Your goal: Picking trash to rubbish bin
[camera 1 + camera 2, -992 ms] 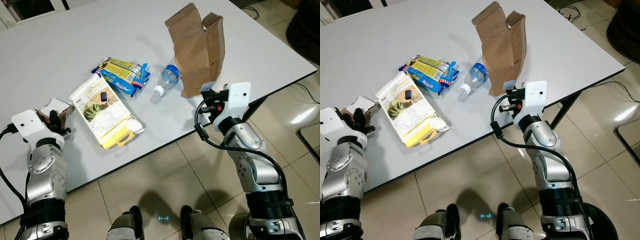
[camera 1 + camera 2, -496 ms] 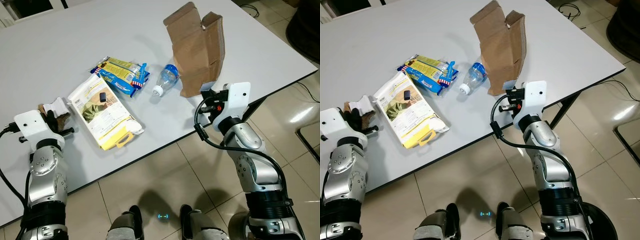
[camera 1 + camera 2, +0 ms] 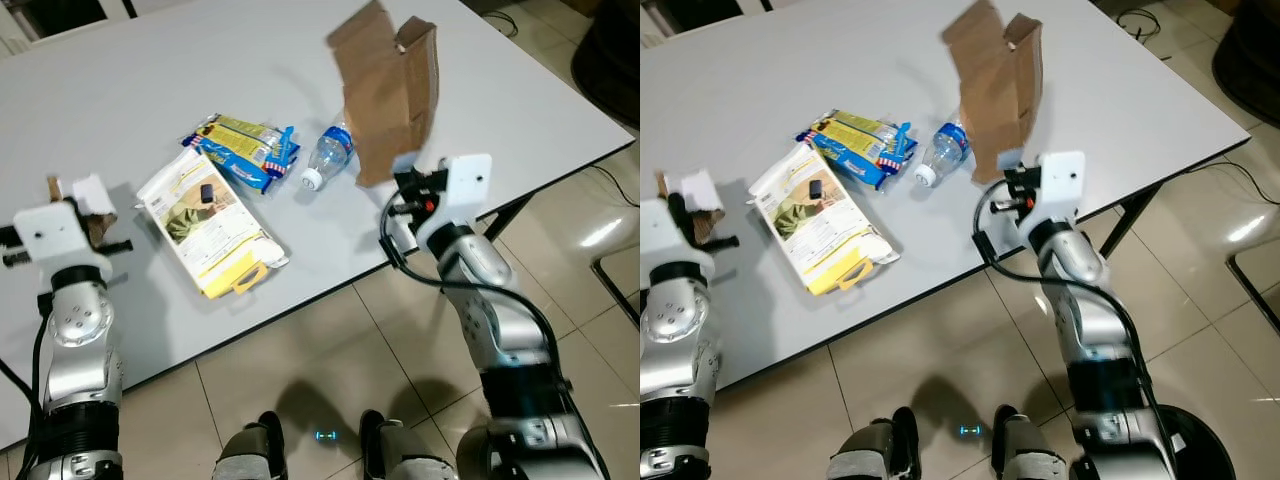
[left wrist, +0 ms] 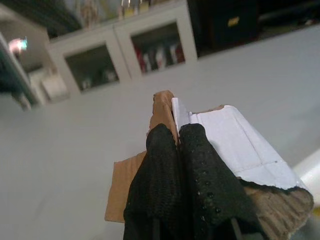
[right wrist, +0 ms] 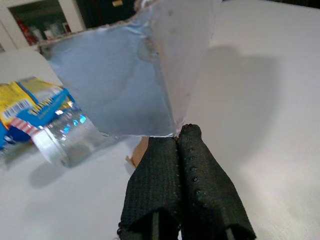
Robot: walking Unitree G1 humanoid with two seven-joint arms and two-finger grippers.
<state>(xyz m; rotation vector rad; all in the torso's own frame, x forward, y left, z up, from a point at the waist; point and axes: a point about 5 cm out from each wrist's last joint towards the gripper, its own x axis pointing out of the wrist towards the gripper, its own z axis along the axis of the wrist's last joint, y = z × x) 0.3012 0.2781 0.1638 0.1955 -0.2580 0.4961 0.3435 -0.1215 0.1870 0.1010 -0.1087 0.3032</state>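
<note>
Risk of dropping both loads: right gripper point(image 5: 177, 137) pinched on tall torn brown cardboard sheet point(image 3: 385, 95) above grey table point(image 3: 120, 90), left gripper point(image 4: 175, 137) clamped on small white-and-brown cardboard scrap point(image 3: 85, 195) (thin-edge grips, bin visible by right arm).

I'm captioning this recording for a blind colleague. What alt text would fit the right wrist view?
The right gripper, its two black fingers closed together, pinches the bottom edge of a torn piece of cardboard above a white table. Beside the cardboard lie a clear plastic bottle with a white cap and a yellow and blue wrapper.
</note>
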